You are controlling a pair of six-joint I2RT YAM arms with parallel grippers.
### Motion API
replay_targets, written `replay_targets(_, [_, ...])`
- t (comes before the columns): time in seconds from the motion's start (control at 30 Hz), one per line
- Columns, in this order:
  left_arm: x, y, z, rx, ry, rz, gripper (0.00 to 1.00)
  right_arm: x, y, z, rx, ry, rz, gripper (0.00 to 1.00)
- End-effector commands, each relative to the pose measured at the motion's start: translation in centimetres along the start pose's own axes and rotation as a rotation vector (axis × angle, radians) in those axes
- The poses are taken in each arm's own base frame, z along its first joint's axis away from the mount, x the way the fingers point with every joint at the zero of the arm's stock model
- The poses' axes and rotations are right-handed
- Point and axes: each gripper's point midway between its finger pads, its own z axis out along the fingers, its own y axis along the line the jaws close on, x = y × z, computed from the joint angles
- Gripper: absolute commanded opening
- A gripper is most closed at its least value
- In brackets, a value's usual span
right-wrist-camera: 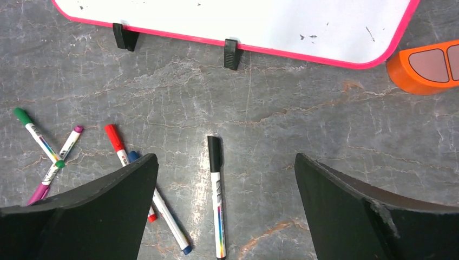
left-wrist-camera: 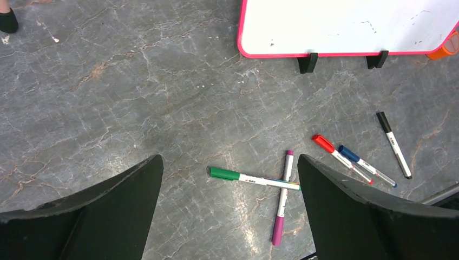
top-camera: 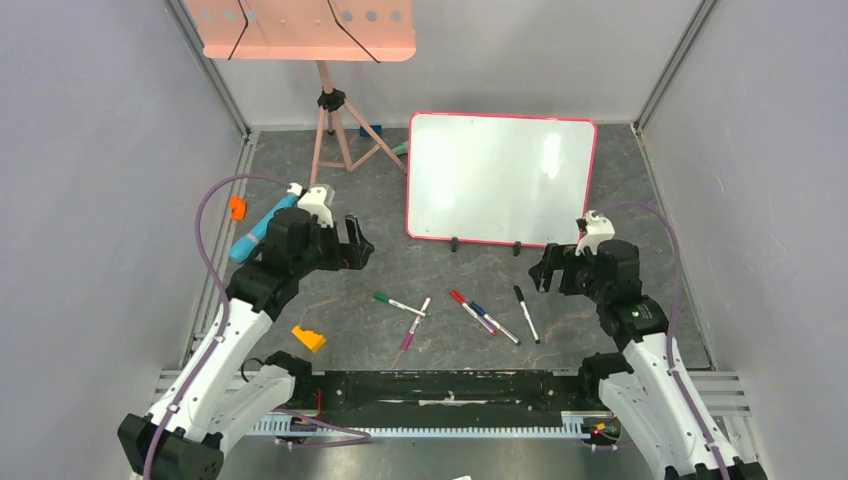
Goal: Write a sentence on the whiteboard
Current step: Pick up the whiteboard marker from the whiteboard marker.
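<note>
Left pincer (top-camera: 356, 246) and right pincer (top-camera: 546, 271) released, empty. Whiteboard (top-camera: 500, 175) propped blank at twelve o'clock; markers (top-camera: 472, 312) lie reachable between them.

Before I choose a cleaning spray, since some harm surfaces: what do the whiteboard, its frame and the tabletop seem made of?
Whiteboard: glossy white coated panel, likely melamine or painted steel; it shows a glare streak. Frame: smooth pink-red plastic, probably, with moulded rounded corners. Tabletop: matte grey with marble-like veins, stone or a printed laminate; I cannot tell which.
</note>
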Motion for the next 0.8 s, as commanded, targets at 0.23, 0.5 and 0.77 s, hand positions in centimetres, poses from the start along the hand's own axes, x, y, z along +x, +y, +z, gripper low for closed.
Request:
replay_targets(0.23, [-0.7, 0.3, 0.1, -0.010, -0.038, 0.048, 1.00, -3.9, 6.2, 1.3, -0.179, -0.122, -0.100, 0.99])
replay_targets(0.5, [0.1, 0.0, 0.8, 0.011, 0.011, 0.051, 1.00, -1.4, 15.7, 3.3, -0.350, -0.081, -0.266, 0.89])
replay_targets(0.77, [0.2, 0.4, 0.9, -0.010, 0.020, 0.053, 1.00, 4.0, 23.3, 4.3, -0.457, -0.031, -0.482, 0.73])
